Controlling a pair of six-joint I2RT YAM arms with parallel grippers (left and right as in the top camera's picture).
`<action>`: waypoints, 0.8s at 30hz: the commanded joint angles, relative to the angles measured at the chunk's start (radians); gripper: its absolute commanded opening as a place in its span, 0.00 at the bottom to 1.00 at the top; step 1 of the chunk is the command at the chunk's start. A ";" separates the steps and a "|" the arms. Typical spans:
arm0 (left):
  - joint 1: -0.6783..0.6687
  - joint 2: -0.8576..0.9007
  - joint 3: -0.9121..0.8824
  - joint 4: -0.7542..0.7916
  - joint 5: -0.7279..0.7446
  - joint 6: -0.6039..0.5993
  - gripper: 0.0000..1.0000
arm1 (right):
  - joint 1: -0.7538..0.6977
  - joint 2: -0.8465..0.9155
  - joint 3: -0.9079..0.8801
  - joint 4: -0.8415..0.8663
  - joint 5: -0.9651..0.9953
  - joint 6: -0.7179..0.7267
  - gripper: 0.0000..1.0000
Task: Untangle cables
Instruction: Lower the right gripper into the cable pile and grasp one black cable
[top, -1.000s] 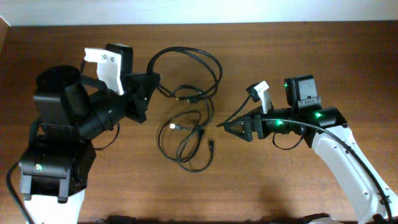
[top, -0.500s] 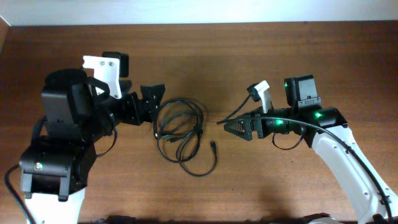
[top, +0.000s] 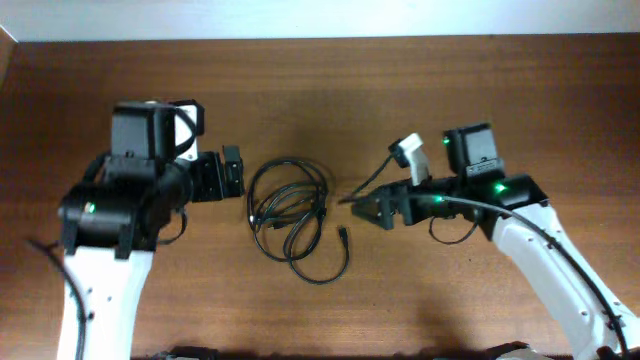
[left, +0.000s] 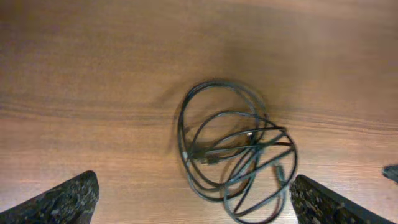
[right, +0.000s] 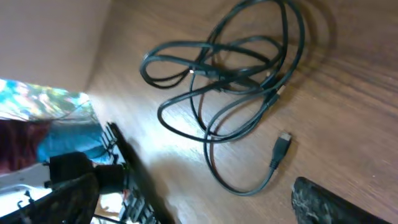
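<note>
Where the tabletop (top: 320, 90) ends along the 12 o'clock side of the overhead view, a pale wall (top: 320, 18) runs behind it, and the same edge clips the corner at 10 o'clock. The other sides run out of frame with no rim showing. Bare wood lies open between that far edge and the middle, and a second open band stretches toward 6 o'clock between the two arms. The cables (top: 290, 212) sit near the centre as one bunch of overlapping black loops. A longer loop sags toward 5 o'clock, and a loose plug end (top: 343, 235) lies on the wood just off the bunch at 4 o'clock. The left claw (top: 225, 175) stands at 9 to 10 o'clock of the bunch, just beside its outer loop and apart from it. Its wrist view shows the two fingertips spread wide at the lower corners, released and gripping nothing, with the bunch lying on the wood between and ahead of them. The right claw (top: 372, 208) points in from 3 o'clock, its tip near the loops with a strip of bare wood between. Its fingers too are spread wide and empty in its own view. Both claws hang well above the wood, the left higher than the right.
</note>
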 joint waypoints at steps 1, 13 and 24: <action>0.000 0.047 0.001 0.004 -0.034 -0.002 0.99 | 0.093 0.010 0.011 0.016 0.098 0.001 0.98; 0.000 0.109 0.001 0.007 -0.115 -0.002 0.99 | 0.316 0.224 0.011 0.315 0.175 0.287 0.98; 0.000 0.113 0.001 0.005 -0.115 -0.002 0.99 | 0.391 0.375 0.011 0.420 0.183 0.335 0.62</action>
